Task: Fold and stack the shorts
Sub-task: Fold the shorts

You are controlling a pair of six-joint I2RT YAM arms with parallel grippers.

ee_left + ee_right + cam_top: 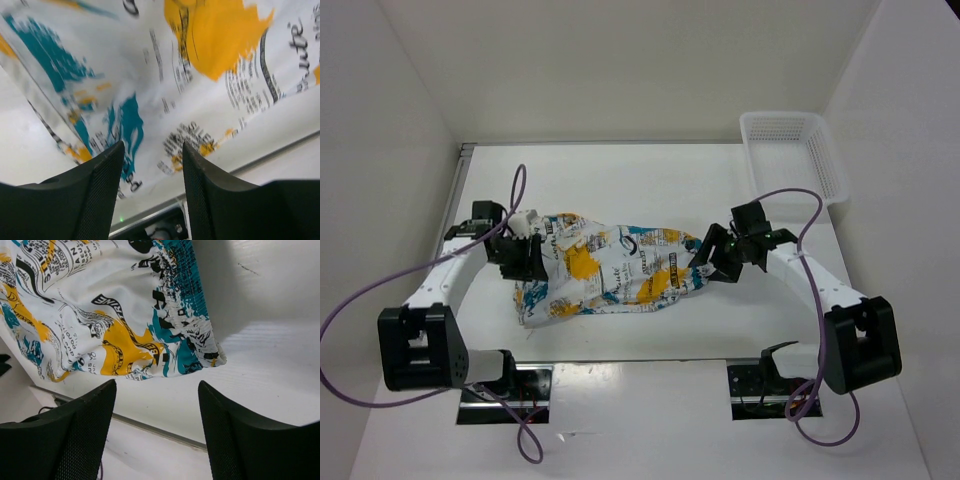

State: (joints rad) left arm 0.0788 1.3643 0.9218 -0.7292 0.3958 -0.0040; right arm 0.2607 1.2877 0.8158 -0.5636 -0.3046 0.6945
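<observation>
- At the bottom of the top view, the two arm bases sit on the near edge of the white table (640,190). The left one is at lower left and the right one at lower right, and a purple cable (350,300) loops off each.
- The left gripper (525,258) sits left of centre in the top view, at the left end of the shorts (615,270).
- In the left wrist view its two dark fingers (100,190) rise from the bottom edge with a clear gap between them. The left gripper (152,145) is parted and has hold of nothing. The printed cloth of the shorts (200,75) fills the upper part of the frame beyond the tips.
- The right gripper (710,262) sits right of centre in the top view, at the right end of the shorts.
- In the right wrist view the right gripper (157,382) is spread wide, with bare table between the fingers (85,435) and nothing held. The shorts (110,315) lie in the upper left of that frame, their gathered teal waistband towards the right.
- The shorts lie rumpled in a long heap across the middle of the table, running left to right between the two grippers.
- A white mesh basket (825,165) stands at the upper right of the top view, well apart from the shorts.
</observation>
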